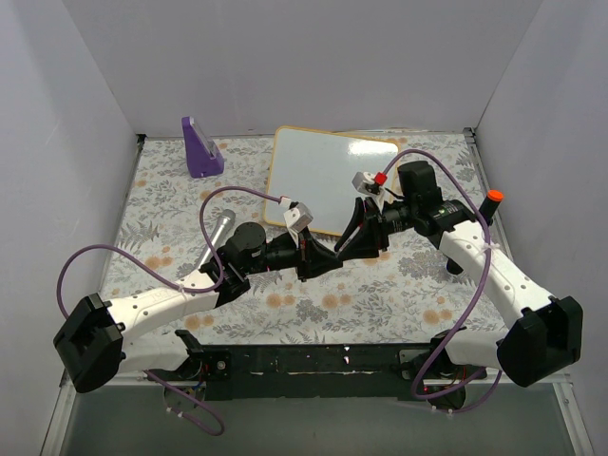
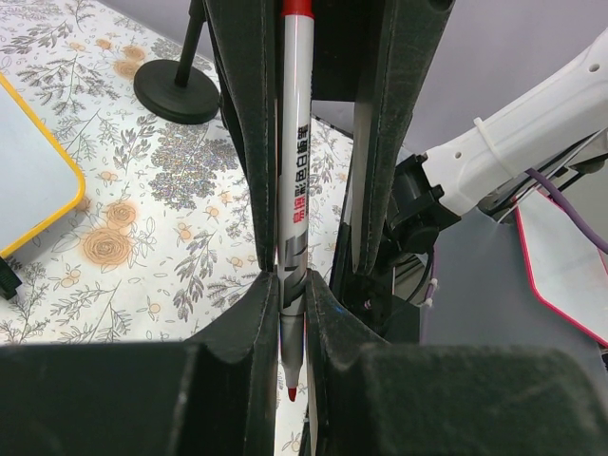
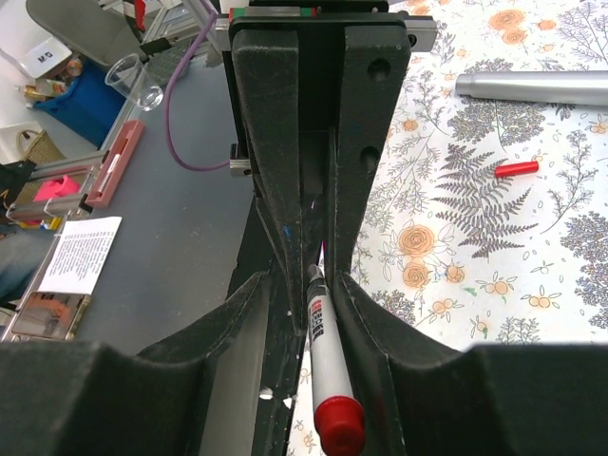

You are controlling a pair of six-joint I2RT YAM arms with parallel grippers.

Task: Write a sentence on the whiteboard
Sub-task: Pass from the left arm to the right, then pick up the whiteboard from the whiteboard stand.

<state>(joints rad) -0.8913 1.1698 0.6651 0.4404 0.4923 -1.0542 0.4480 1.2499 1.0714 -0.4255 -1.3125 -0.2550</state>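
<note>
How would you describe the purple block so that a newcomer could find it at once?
Find the whiteboard lying at the far side of the table. Left of it, apart, stands the purple block, wedge-shaped and near the back wall. Nothing else purple is solid: only thin cables.

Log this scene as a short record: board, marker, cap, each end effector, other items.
whiteboard: lying flat, no writing visible
marker: uncapped, red tip exposed, spanning both end effectors
cap: red, loose on the floral tabletop
left end effector: shut on the marker near its tip
right end effector: around the marker's rear end; whether it is gripping is unclear
other items: purple stand, silver cylinder
</note>
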